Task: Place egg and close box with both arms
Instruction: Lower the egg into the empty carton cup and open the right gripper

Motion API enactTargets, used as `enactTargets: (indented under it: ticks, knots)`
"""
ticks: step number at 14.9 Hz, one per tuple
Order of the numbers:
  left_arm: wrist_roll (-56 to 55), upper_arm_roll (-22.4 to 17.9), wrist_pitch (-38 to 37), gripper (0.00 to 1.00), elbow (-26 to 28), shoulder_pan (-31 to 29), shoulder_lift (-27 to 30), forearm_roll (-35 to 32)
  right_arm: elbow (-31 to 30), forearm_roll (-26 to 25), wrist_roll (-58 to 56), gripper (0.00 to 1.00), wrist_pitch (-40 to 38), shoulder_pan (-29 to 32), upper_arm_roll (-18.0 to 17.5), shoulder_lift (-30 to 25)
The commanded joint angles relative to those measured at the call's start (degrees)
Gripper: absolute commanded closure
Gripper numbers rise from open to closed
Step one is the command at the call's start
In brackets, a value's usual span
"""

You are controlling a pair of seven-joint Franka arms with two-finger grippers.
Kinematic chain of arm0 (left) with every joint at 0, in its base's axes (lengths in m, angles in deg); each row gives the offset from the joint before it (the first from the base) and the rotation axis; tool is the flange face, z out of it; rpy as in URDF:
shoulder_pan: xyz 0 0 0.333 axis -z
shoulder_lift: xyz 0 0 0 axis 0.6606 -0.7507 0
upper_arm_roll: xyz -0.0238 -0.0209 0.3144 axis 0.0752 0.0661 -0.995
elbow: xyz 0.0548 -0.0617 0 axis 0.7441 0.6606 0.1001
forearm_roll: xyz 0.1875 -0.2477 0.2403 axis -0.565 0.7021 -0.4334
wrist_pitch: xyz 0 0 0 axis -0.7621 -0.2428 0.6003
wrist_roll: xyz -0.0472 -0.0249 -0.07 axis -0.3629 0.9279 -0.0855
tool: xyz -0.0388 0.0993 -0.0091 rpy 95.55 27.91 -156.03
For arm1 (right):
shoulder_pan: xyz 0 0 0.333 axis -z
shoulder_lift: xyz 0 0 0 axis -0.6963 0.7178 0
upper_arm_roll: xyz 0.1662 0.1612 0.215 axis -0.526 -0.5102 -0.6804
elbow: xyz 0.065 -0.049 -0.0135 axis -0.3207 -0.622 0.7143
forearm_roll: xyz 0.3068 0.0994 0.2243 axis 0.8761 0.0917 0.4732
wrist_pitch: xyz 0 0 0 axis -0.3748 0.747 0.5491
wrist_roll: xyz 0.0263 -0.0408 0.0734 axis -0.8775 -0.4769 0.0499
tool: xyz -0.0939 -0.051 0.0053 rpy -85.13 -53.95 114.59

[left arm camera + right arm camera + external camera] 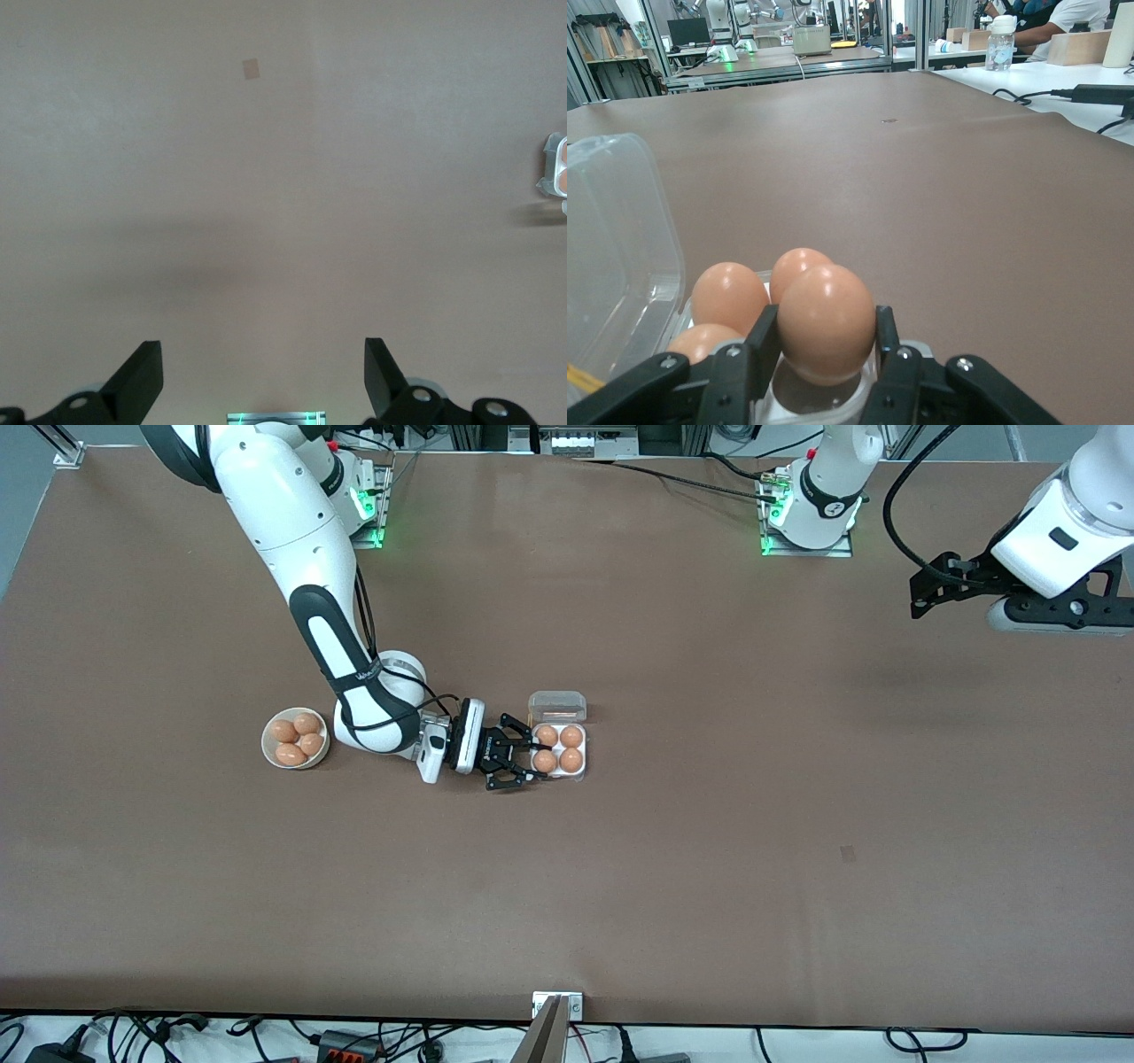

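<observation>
Brown felt-like table (709,868), going across the front view from the right arm's end: white bowl (270,755) with four spare eggs in it; next to it your right arm, reaching down low with its wrist laid nearly level; right gripper (530,763) sits at the box (580,775), fingers (749,367) pinched on an egg (826,323) with its bottom in the last free cell, so the hand is closed on that egg, not released yet; box is mid-table, beside the bowl toward the left arm's end, and the other three cells look filled; clear lid (557,707) stands open on the edge farther from the front camera. Handling: eggshell is brittle and smooth, so I'd grip on the sides as now, light squeeze, let go only once it's seated; box is thin light plastic, likely to skid or flex, so I'd pin the base rim with one hand and push the lid's free edge with the other. Last, the left arm waits high over bare table at its own end, well apart from the box; left gripper (264,376) is spread wide and holds nothing.
</observation>
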Motion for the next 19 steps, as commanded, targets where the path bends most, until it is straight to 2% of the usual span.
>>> enactTargets:
  ticks: [1, 6, 8, 9, 10, 11, 16, 19]
  knots:
    - [0.09, 0.3, -2.57, 0.0, -1.78, -0.23, -1.18, 0.45, -0.87, 3.56, -7.09, 0.63, 3.33, -1.53, 0.01, -0.28]
    - [0.09, 0.3, -2.75, 0.0, -1.87, 0.3, -1.62, 0.37, -1.75, 3.56, -7.18, 0.62, 3.85, -1.98, 0.1, -0.46]
    - [0.09, 0.39, -2.75, 0.0, -1.87, 0.39, -1.71, 0.45, -2.02, 3.56, -8.06, 0.54, 3.85, -1.89, 0.1, -0.46]
    - [0.09, 0.31, -2.66, 0.0, -1.87, 0.3, -1.71, 0.54, -2.11, 3.64, -7.97, 0.37, 3.85, -1.89, 0.44, -0.54]
    - [0.17, 0.3, -2.75, 0.0, -1.87, 0.3, -1.71, 0.54, -2.19, 3.73, -7.8, 0.28, 3.85, -1.8, 0.71, -0.54]
    - [0.17, 0.3, -2.75, 0.0, -1.87, 0.3, -1.71, 0.54, -2.72, 3.91, -7.8, 0.0, 3.85, -1.8, 0.8, -0.63]
    - [0.17, 0.3, -2.66, 0.0, -1.87, 0.3, -1.8, 0.54, -2.81, 3.91, -6.84, 0.0, 3.94, -1.54, 1.06, -2.99]
    - [0.96, 0.3, -2.66, 0.0, -1.87, 0.39, -2.67, 0.63, -5.78, 2.42, -0.97, 0.0, 6.66, -1.63, 2.56, -10.01]
